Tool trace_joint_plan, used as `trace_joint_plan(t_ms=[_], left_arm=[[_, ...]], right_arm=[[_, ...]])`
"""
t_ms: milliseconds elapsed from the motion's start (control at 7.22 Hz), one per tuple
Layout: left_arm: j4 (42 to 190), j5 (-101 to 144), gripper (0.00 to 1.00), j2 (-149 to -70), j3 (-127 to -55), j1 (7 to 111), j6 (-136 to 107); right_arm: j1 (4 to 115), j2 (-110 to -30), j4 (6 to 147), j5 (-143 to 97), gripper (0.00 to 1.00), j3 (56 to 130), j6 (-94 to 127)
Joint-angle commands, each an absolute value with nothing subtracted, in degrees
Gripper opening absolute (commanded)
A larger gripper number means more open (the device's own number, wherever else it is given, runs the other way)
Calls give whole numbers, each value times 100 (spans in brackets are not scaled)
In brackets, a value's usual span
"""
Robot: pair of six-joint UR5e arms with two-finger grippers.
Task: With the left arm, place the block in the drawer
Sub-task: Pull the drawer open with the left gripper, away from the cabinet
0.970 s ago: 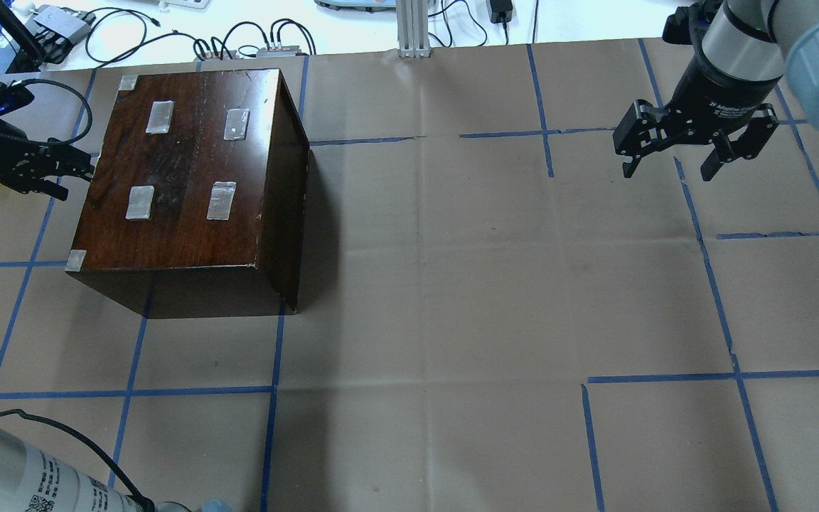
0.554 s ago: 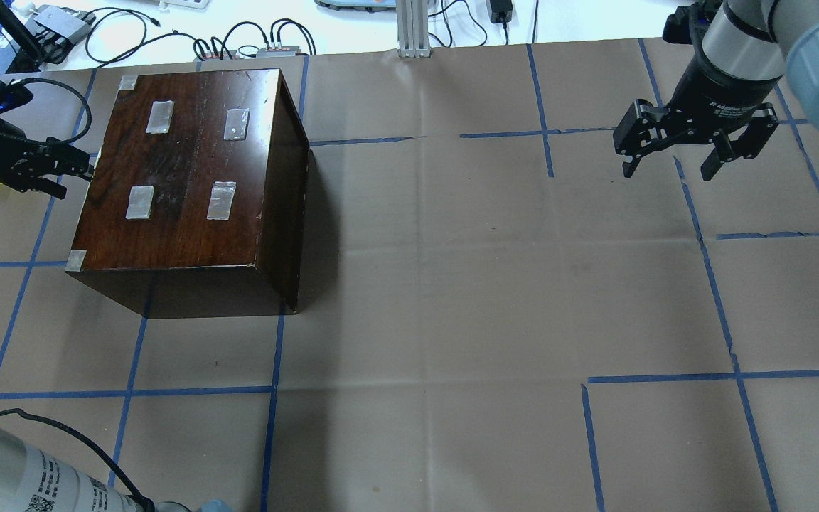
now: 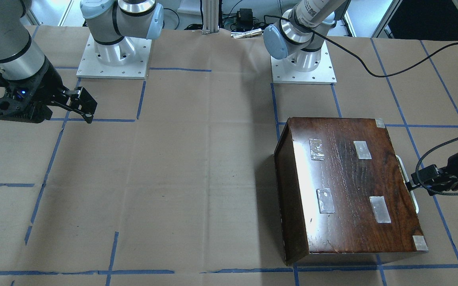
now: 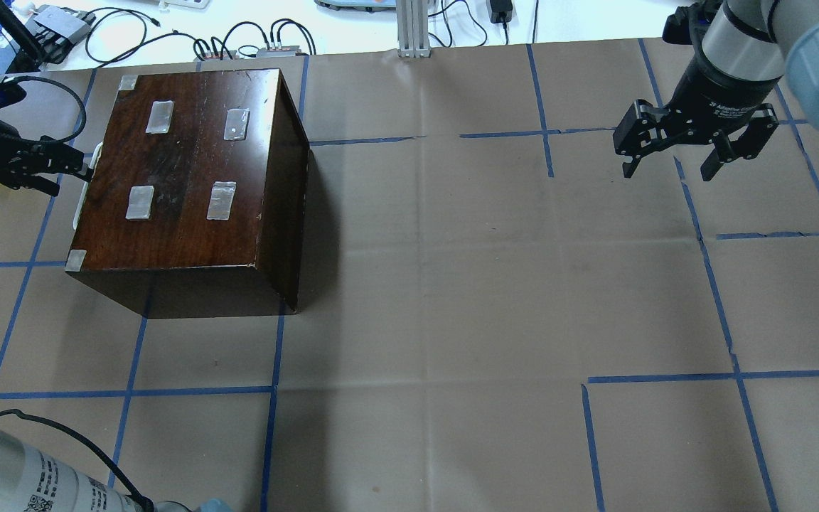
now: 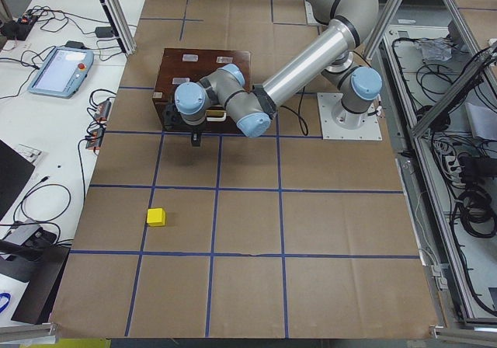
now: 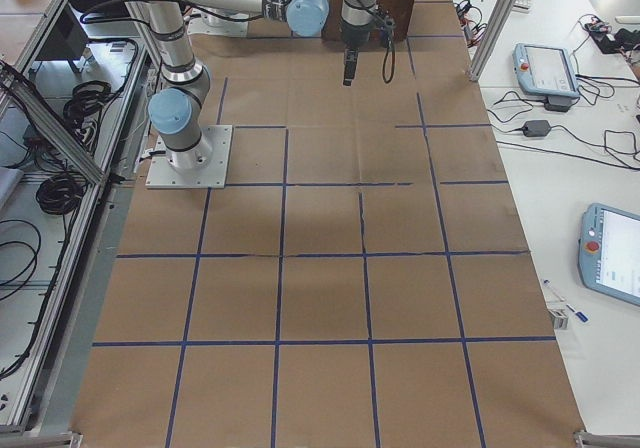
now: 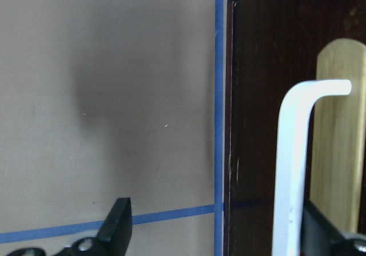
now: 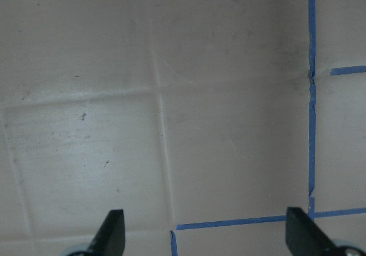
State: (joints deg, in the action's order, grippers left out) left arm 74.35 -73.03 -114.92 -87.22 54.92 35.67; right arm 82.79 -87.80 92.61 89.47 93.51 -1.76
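Two pincers spread: right pincer (image 4: 667, 173) idles, left pincer (image 7: 217, 216) straddles the white handle (image 7: 291, 170) of the drawer (image 7: 263, 96), apparently to pull it open for the block (image 5: 156, 217).

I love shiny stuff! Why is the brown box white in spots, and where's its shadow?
Front-facing view: light glares white off the wooden box near its left edge. Overhead view: its shadow darkens the paper on its right. Left wrist view: the white handle looks blurry.
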Motion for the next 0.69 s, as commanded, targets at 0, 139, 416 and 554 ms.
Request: trace_joint_plan(t_ms=[0, 139, 416, 554], left_arm=[[7339, -7452, 99, -11496, -8719, 5476, 3594], [7278, -7462, 99, -11505, -8727, 5467, 3595], [7155, -7462, 99, -11540, -8727, 5458, 3595], [7111, -7479, 99, -11549, -8728, 5449, 3595]], right_arm=[[8279, -8780, 9255, 8947, 100, 9352, -176], [8279, -8780, 9264, 8947, 100, 9352, -176], [8279, -8780, 9264, 8947, 100, 9352, -176], [8279, -8780, 9264, 8947, 100, 9352, -176]])
